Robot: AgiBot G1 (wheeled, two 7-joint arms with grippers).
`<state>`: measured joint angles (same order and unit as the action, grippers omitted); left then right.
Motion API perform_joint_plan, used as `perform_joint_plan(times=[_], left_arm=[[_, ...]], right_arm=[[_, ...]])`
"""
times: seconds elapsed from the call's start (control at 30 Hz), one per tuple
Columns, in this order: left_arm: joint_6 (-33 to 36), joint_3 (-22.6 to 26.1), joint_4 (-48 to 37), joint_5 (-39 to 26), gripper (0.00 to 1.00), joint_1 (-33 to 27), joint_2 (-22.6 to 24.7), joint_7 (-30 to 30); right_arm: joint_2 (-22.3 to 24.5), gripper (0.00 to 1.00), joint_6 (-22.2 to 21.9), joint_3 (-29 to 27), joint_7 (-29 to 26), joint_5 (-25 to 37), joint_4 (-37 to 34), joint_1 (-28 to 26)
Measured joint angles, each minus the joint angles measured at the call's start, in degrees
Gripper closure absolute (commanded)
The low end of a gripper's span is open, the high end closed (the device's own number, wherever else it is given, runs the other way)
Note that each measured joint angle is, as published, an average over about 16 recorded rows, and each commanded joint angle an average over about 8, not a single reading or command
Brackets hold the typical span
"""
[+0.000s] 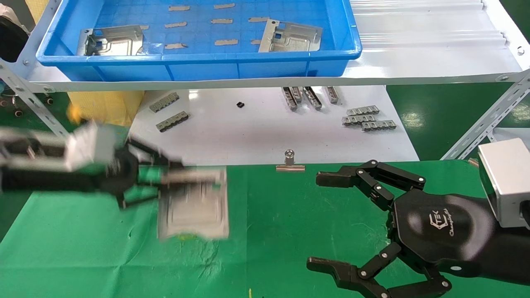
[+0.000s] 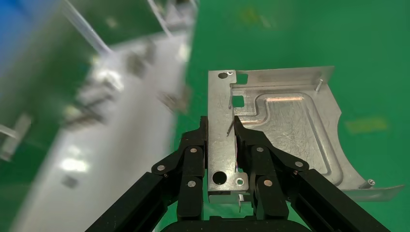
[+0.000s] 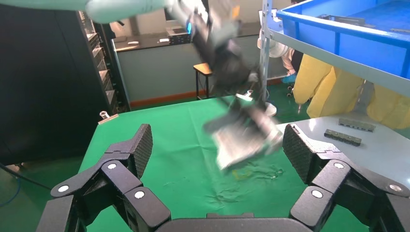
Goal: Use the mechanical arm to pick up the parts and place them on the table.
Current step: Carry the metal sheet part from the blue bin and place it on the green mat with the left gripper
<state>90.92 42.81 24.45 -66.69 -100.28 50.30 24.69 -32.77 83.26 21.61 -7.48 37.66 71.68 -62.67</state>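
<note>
My left gripper (image 1: 159, 176) is shut on the bent edge of a shiny silver part (image 1: 194, 205) and holds it just above the green table (image 1: 269, 215); both are blurred by motion. In the left wrist view the fingers (image 2: 193, 154) clamp the part's (image 2: 285, 125) flange from both sides. The held part also shows in the right wrist view (image 3: 241, 140). Two more parts (image 1: 114, 41) (image 1: 290, 38) lie in the blue bin (image 1: 198, 62) on the shelf. My right gripper (image 1: 323, 223) hovers open and empty over the table's right side.
Small grey slotted strips (image 1: 368, 117) and several more (image 1: 169, 111) lie on the white board (image 1: 256, 132) behind the table. A silver binder clip (image 1: 290, 162) holds the cloth's far edge. A white shelf (image 1: 434, 45) carries the bin, on angled metal struts.
</note>
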Motion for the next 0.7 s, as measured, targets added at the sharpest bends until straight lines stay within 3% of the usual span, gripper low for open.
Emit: perform_joint_plan(times=[0.3, 0.57, 0.7], left_arm=[[-2.2, 5.5, -6.8, -3.9, 0.97, 2.3, 2.5, 9.6], [-4.2, 6.7, -13.6, -5.9, 0.03, 1.7, 5.5, 15.9], [-4.9, 6.8, -16.3, -6.1, 0.00, 1.4, 6.5, 17.7]], right_arm=[[0.0, 0.00, 0.0, 0.0, 0.0, 0.0, 0.0, 0.0], [0.0, 0.00, 0.0, 0.0, 0.0, 0.0, 0.0, 0.0], [0.0, 0.00, 0.0, 0.0, 0.0, 0.0, 0.0, 0.0]])
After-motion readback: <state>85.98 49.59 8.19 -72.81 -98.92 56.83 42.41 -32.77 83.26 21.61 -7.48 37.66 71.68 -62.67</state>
